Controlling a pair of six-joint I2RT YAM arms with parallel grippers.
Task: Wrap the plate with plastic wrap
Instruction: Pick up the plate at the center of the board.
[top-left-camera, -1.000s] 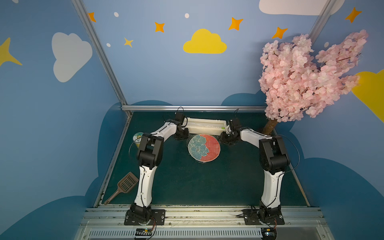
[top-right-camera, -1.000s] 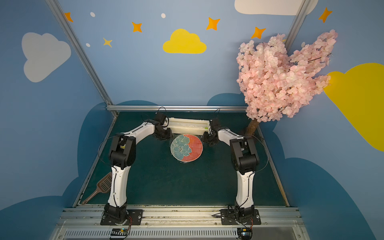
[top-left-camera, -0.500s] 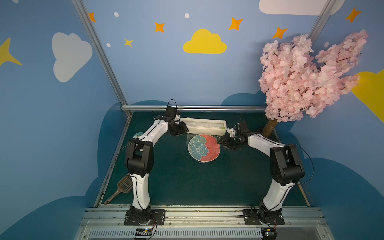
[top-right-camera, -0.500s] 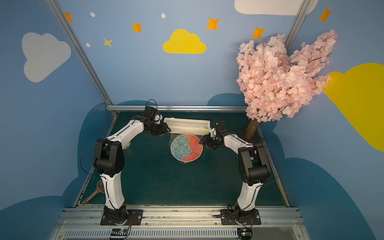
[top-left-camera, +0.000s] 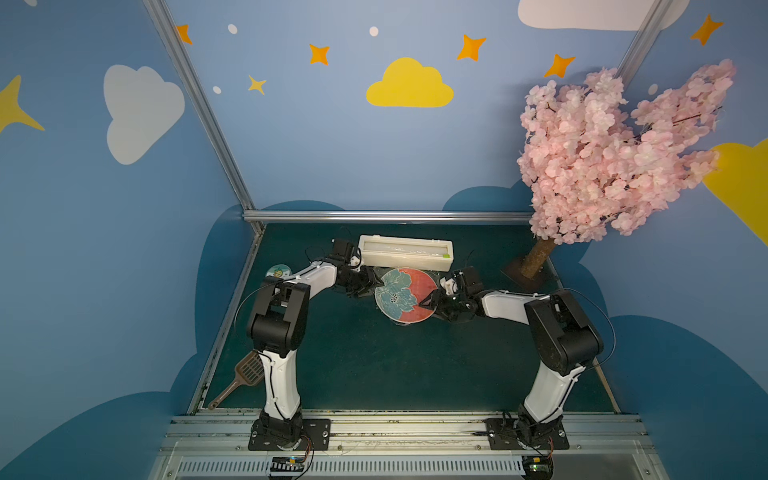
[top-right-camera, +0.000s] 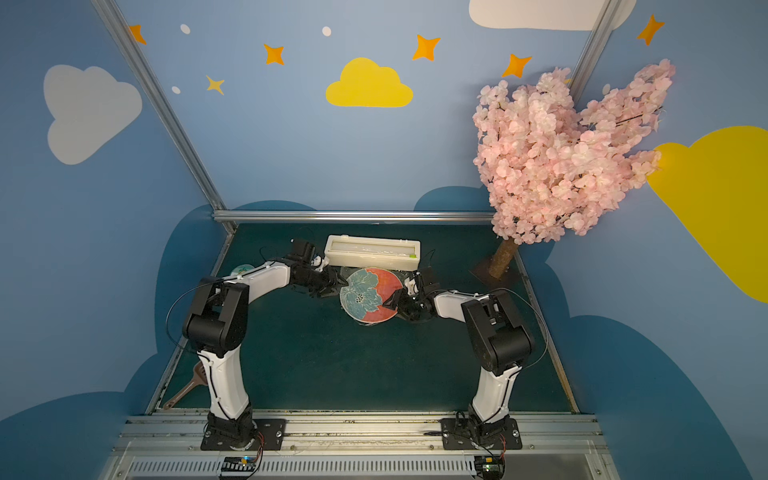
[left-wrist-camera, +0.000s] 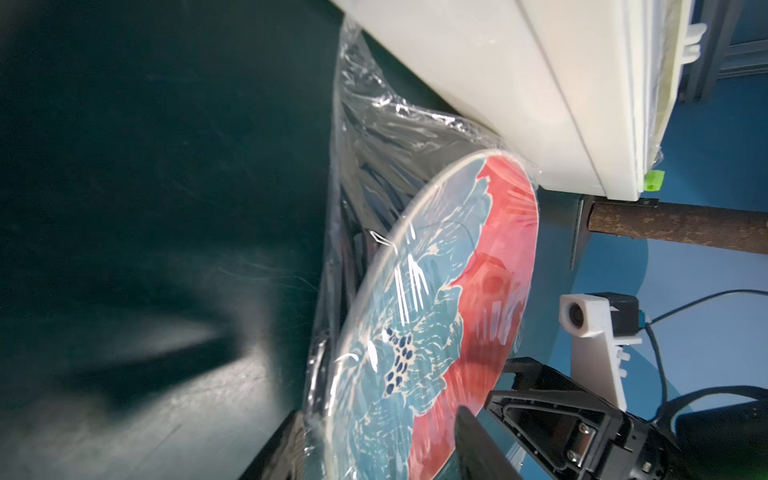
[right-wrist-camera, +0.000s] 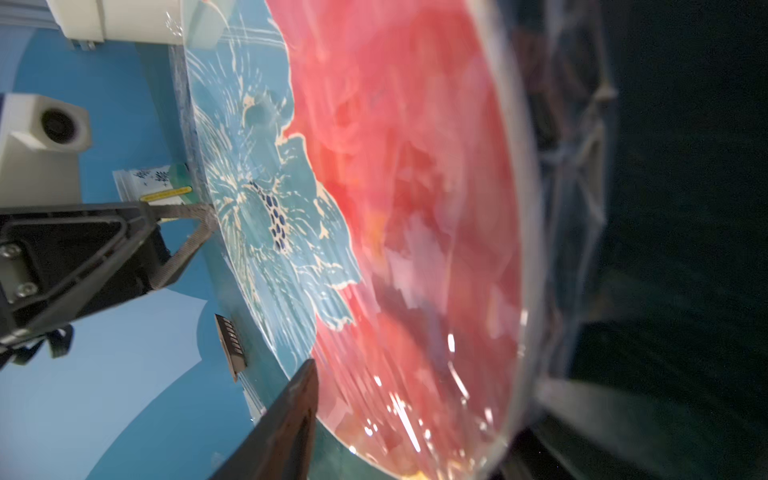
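Note:
The plate (top-left-camera: 405, 296) (top-right-camera: 371, 296), coral-red and teal with a flower, sits in front of the cream dispenser box (top-left-camera: 405, 257) (top-right-camera: 372, 253). Plastic wrap (left-wrist-camera: 365, 137) lies glossy and wrinkled over the plate's face and hangs down past its rim. My left gripper (top-left-camera: 371, 286) (left-wrist-camera: 380, 415) is at the plate's left rim, one finger over the face and one beneath, still part open. My right gripper (top-left-camera: 432, 300) (right-wrist-camera: 426, 374) is at the right rim the same way, still closing. The wrist views show the plate (left-wrist-camera: 436, 316) (right-wrist-camera: 407, 187) tilted, with film under its edge.
A small yellow-labelled jar (top-left-camera: 279, 272) stands at the far left, partly behind my left arm. A brown slotted scoop (top-left-camera: 245, 374) lies near the front left edge. The blossom tree's trunk (top-left-camera: 536, 259) rises at the back right. A metal rail (top-left-camera: 386, 215) closes the back.
Both grippers have come forward from beside the dispenser box's ends to the plate's left and right rims. The left arm's elbow swung outward. The plate stays in about the same place.

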